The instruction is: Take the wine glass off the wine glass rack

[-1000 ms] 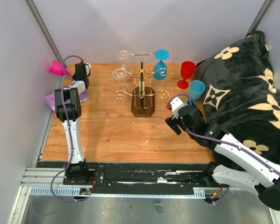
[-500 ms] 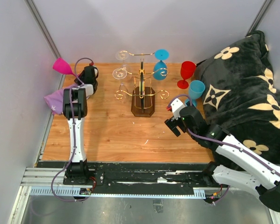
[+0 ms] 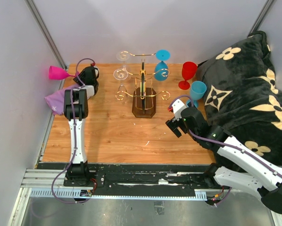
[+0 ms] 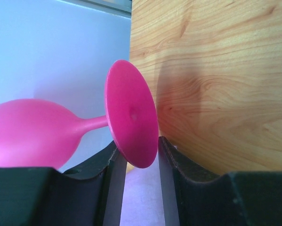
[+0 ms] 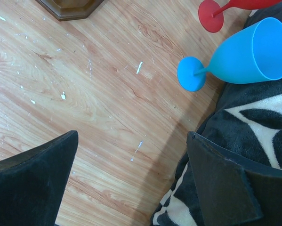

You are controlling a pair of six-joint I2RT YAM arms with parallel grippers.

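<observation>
Tipped down since half a second ago: pink wine glass [image 3: 60,73], from bowl raised to lying level, bowl toward the left wall [image 3: 18,94], stem pointing back at the left tool [image 4: 140,141]. Parted over that same half second: jaws of that tool, now standing apart.

From the left wrist, foot disc of the glass askew in the gap, lower rim between the two dark fingers [image 4: 108,188] and touching the inner face of the right-hand one.

Off the wine glass rack [image 3: 143,96] and well to its left, at the far-left corner of the surface [image 3: 108,136], bowl out past the wooden edge, near a purple cloth [image 3: 53,101].

Rack upright at the far middle, with clear glasses [image 3: 121,74] hanging on its left side and a blue glass [image 3: 162,63] on its right. Right of it, standing upright: red glass [image 3: 188,73] and light blue glass [image 3: 197,89], both just beside a black flowered blanket [image 3: 244,80].

Right tool [image 5: 131,136] spread wide, pinching nothing, above bare wood near the foot of the light blue glass.
</observation>
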